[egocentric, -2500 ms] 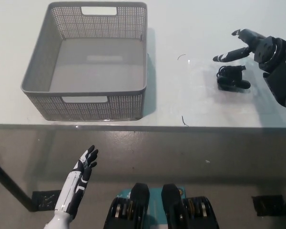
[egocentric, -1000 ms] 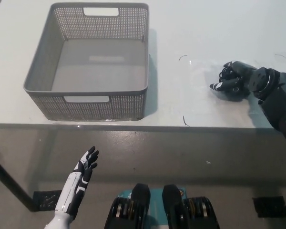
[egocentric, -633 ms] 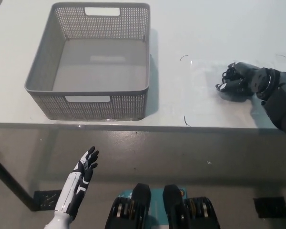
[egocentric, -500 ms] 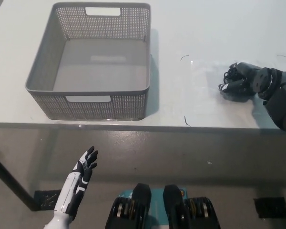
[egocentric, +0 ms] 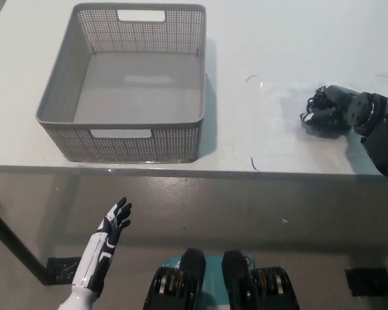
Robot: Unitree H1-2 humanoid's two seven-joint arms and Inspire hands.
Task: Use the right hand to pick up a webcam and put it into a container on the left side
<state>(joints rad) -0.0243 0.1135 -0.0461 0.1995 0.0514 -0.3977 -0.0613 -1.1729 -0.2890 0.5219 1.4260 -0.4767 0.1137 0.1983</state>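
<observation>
Closed since earlier, right hand (egocentric: pixel 339 108) now pinches the webcam (egocentric: pixel 318 117) on the table (egocentric: pixel 258 39); no legible writing.

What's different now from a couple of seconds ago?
The black right robot hand came down from above the webcam and closed around it on the table. The gray basket remains empty, and the white left robot hand stays low and open.

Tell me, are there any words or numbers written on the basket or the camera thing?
None can be read.
The grey basket shows only its pattern of small holes and its handle cutouts, no label.
The black webcam sits under the right hand, too small and dark to show any brand.
The white table bears only a few thin dark marks, not letters.
</observation>
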